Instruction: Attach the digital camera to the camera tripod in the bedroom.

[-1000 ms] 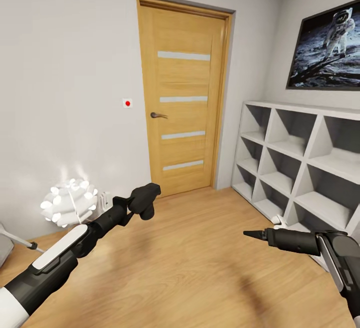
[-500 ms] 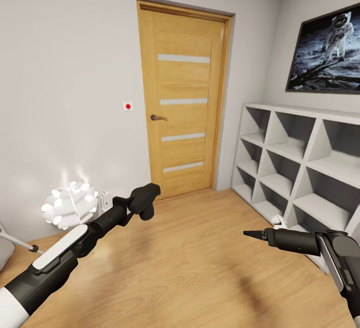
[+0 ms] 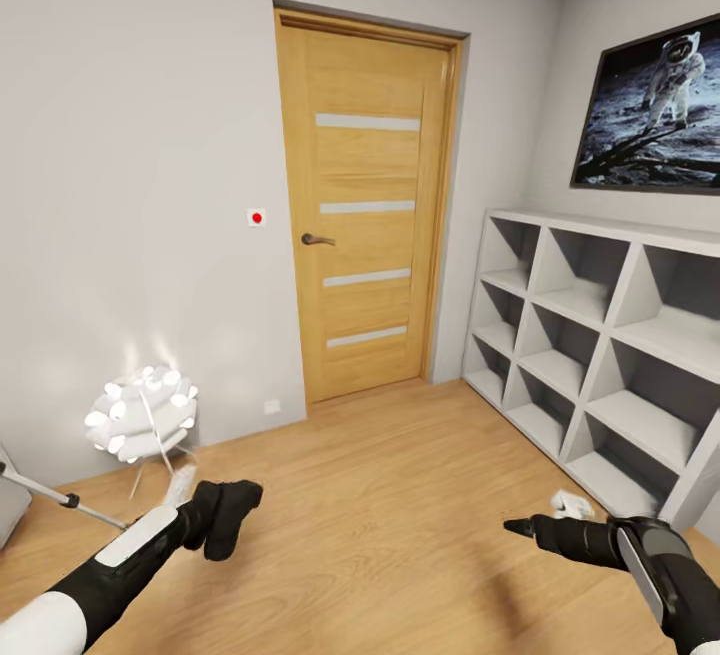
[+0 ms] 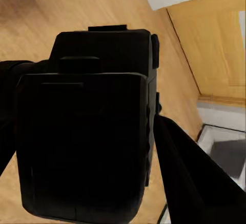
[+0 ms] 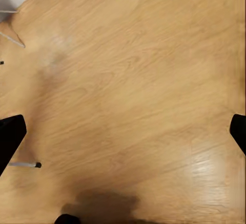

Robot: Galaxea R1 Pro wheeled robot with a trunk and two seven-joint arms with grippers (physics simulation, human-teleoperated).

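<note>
Light wood floor (image 3: 400, 525) runs from the robot to a wooden door (image 3: 365, 200), which is closed in the pale grey wall. A small white switch with a red dot (image 3: 256, 218) sits on the wall just beside the door frame. A white clustered-shade lamp (image 3: 143, 413) on thin legs stands on the floor near the wall, just beyond the left arm. A silver metal leg with a black foot (image 3: 45, 487) crosses the floor near the lamp; it looks like part of the camera tripod, though its head is out of view.

White cube shelving (image 3: 600, 355) lines the right wall below a framed astronaut picture (image 3: 650, 105). The visible compartments hold nothing. A small white part of the right arm shows just beside the right gripper (image 3: 515, 527).

The left gripper (image 3: 225, 520) has its jaws clamped on the digital camera (image 4: 89, 126), a black body gripped between the two fingers (image 4: 195, 178) in the left wrist view. In the right wrist view the right jaws stand wide apart over bare floor, one fingertip (image 5: 10, 134) at each side.

Compared with the frame one second earlier, both arms have dropped lower toward the floor, the left arm markedly so, and the lamp now stands clear of the arm.
</note>
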